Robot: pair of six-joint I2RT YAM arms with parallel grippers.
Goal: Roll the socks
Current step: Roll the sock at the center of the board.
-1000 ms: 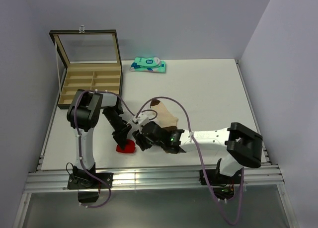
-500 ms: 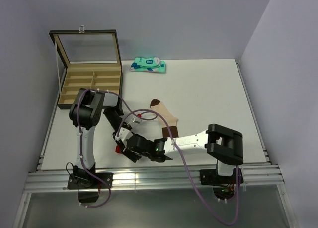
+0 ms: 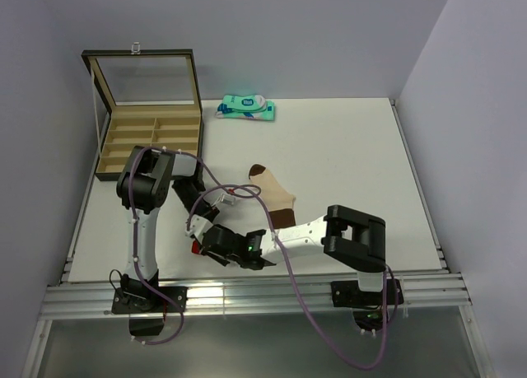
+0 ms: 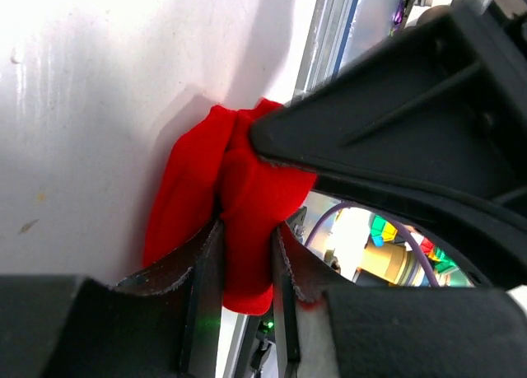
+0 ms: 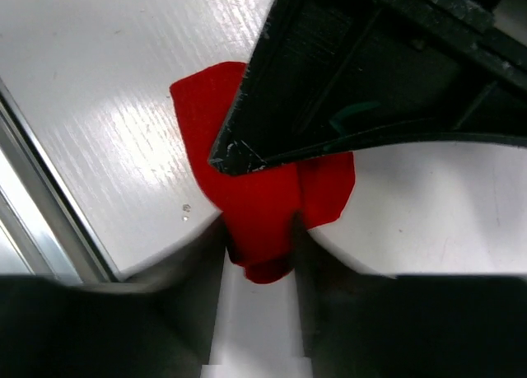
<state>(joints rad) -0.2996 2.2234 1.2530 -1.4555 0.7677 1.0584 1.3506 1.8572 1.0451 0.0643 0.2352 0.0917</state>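
The red sock lies bunched near the table's front edge and is mostly hidden under both grippers. My left gripper is shut on a fold of it; the left wrist view shows the red cloth pinched between the fingers. My right gripper comes in from the right and is still closing on it; the right wrist view shows the red fold between the fingers. The beige sock with a brown toe lies flat at mid-table, partly under the right arm.
A teal-and-white packet lies at the back of the table. An open wooden box with compartments stands at the back left. The metal rail of the table's front edge runs just below the grippers.
My right arm has swung left and its gripper has closed in on the red sock beside the left gripper. The red sock is now mostly covered. The left gripper has barely moved.
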